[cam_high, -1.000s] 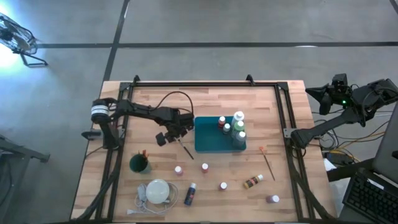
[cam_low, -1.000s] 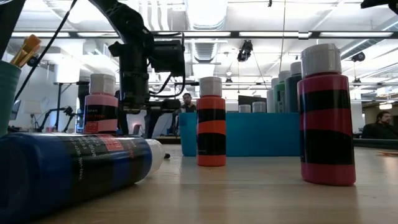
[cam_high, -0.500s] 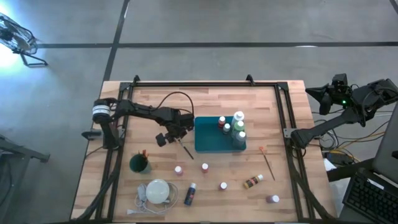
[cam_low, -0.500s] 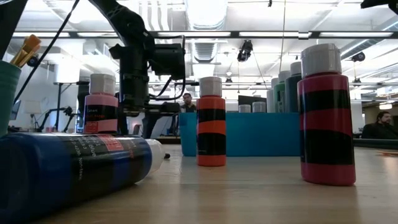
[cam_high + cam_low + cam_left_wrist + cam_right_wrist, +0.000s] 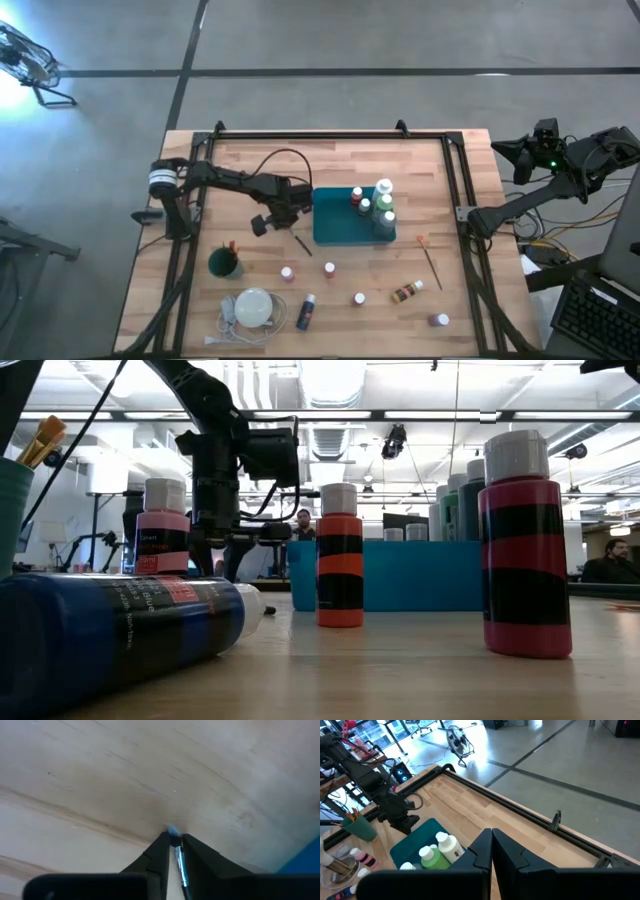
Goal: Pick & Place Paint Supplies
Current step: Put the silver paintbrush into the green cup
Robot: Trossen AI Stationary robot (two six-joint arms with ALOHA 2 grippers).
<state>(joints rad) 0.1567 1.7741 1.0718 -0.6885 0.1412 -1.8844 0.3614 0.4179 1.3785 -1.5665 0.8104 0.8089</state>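
We see the left gripper point(image 5: 289, 222) low over the wooden table point(image 5: 330, 165), just beside the left edge of the teal tray point(image 5: 338, 230). The strip of table behind the tray is bare planking, open right up to the black frame.

The high view shows a thin dark brush point(image 5: 301, 243) running out from under the gripper toward the near edge. Only the left wrist view shows the grip itself: the two dark fingers point(image 5: 159, 854) pinch the slim, shiny shaft of the brush point(image 5: 178, 862), its tip close to the pale wood grain.

The right gripper point(image 5: 492, 851) hangs off the table's right edge, its fingers pressed together and holding nothing.

Several white-capped bottles stand in the tray's right half, one of them green point(image 5: 381, 205). Others are scattered near the front edge: a red one point(image 5: 329, 269), a pink one point(image 5: 287, 272), and a blue one point(image 5: 306, 312) lying on its side. In the low view the blue bottle point(image 5: 120, 635) looms large, glossy and round, beside the upright striped red bottle point(image 5: 340, 556). A second brush point(image 5: 431, 259) lies right of the tray, well apart. A green cup point(image 5: 225, 262) holding brushes stands near the left front.
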